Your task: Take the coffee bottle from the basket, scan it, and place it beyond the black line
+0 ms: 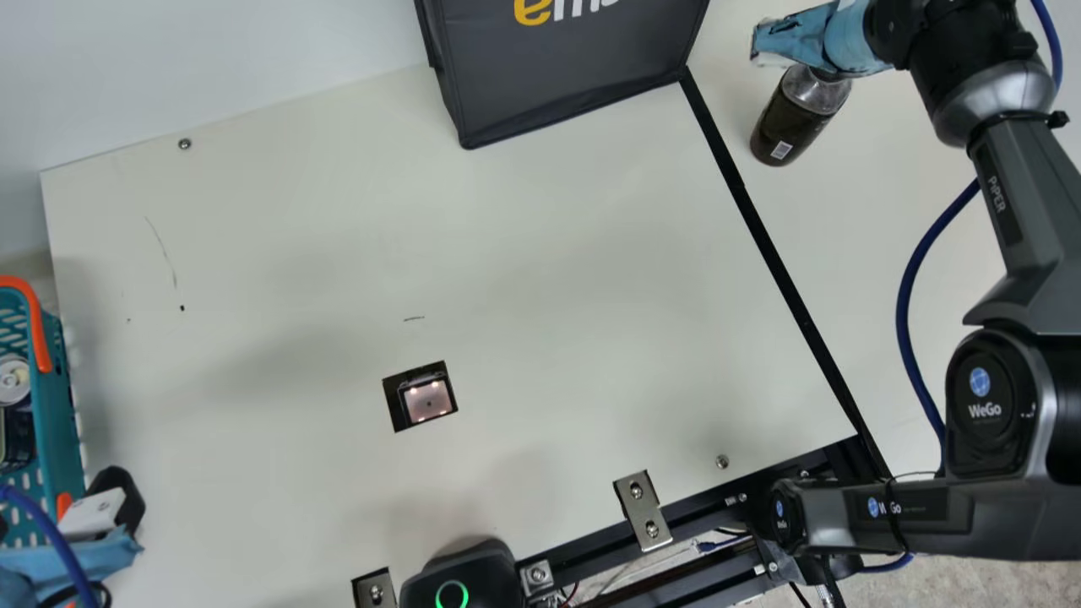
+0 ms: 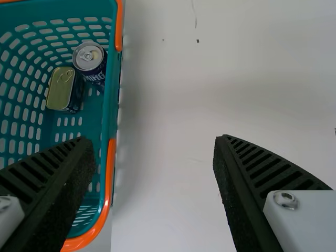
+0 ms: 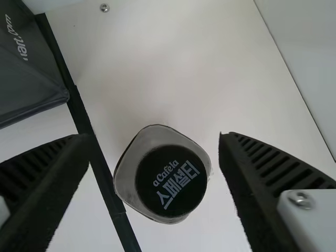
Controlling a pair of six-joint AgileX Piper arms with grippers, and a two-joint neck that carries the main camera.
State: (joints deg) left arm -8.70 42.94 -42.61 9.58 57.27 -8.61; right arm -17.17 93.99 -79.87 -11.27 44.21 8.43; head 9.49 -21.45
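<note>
Clearly, across the cream surface point(image 1: 540, 253) and beyond the black line point(image 1: 785, 283), the right claw point(image 1: 811, 42) hangs with fingers apart over the upright coffee bottle point(image 1: 800, 118).

The main view has a dark bag point(image 1: 566, 67) with one corner at the line, on the side nearer the teal basket point(image 1: 59, 405); beside that basket is the left claw point(image 1: 101, 519). The left wrist view gives its fingers spread apart, one over the basket, the other over the surface, and inside the basket a flat tin point(image 2: 60, 89) beside a round can point(image 2: 89, 56). The right wrist view looks down on the bottle's black cap point(image 3: 171, 181), a gap on either side before the fingers; the main view catches a small pale label point(image 1: 781, 149) low on its side.
</note>
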